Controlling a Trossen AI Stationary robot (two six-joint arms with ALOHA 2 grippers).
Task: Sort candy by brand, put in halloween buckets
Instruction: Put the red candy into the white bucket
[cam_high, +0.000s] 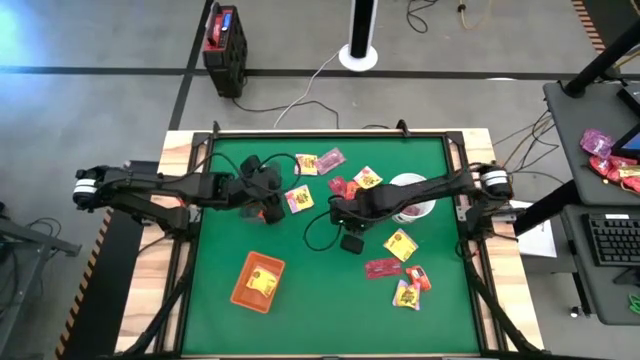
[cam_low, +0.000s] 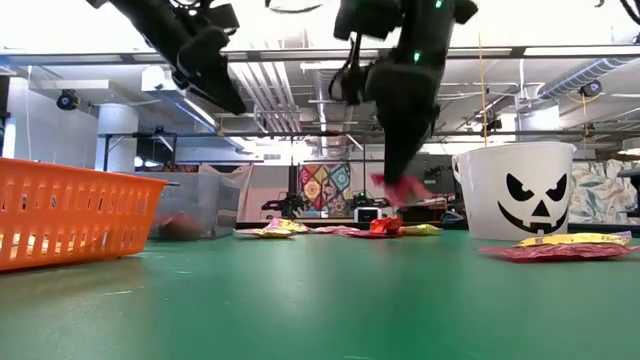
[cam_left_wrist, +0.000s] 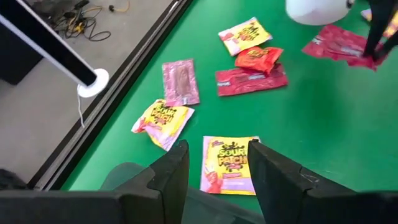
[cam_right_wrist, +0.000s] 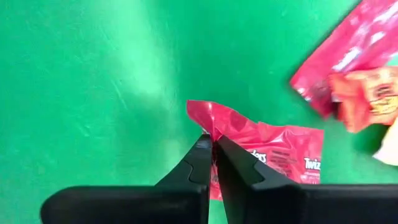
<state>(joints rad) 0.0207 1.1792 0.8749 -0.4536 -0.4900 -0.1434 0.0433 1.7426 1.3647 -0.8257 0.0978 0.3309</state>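
— Claw status, right side?
— Right claw (cam_right_wrist: 213, 152) pinches a red Twizzlers packet (cam_right_wrist: 273, 152), lifted just at nine o'clock of the white bucket (cam_high: 412, 196).
— Left?
— Left claw (cam_left_wrist: 217, 168) parted, above a Sour Patch packet (cam_left_wrist: 227, 163).

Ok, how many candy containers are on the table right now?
3: an orange tray on the table's left side, a white pumpkin-face bucket right of centre, and a translucent tub at mid-left, mostly hidden from above.

White jack-o'-lantern bucket (cam_high: 413, 190) upright at right, orange tray (cam_high: 257, 282) front-left, red Twizzlers packet (cam_right_wrist: 273, 146) pinched, lifted.
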